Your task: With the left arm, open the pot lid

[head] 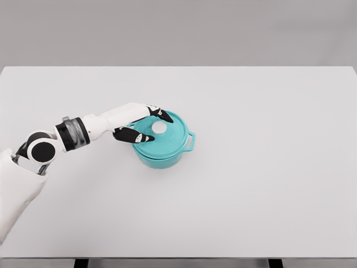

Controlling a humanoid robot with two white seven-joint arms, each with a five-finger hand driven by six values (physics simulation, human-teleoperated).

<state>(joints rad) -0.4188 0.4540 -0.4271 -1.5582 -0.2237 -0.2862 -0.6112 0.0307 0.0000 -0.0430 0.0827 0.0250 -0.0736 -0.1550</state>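
Lid [162,135]: teal, round, seated flat on the pot, with a pale knob [159,127] at its centre; it has not been lifted.
Left hand [140,125]: reaches in from the left and lies over the left part of the lid, its dark fingers [162,114] spread to either side of the knob, one set on the far side and one on the near side. It appears partly open and bracketing the knob rather than clamped on it; whether any finger touches the knob cannot be told.
Reason for the pose: straddling the knob likely sets up a pinch from two sides, so the lid can come straight up.
Pot [167,159]: teal, squat, upright on the white table [268,184], a little left of the middle.
Orientation: the opening faces up; one side handle [191,140] juts right, so the handle line runs roughly left to right. The other handle is hidden by the hand.
Right arm: not visible.
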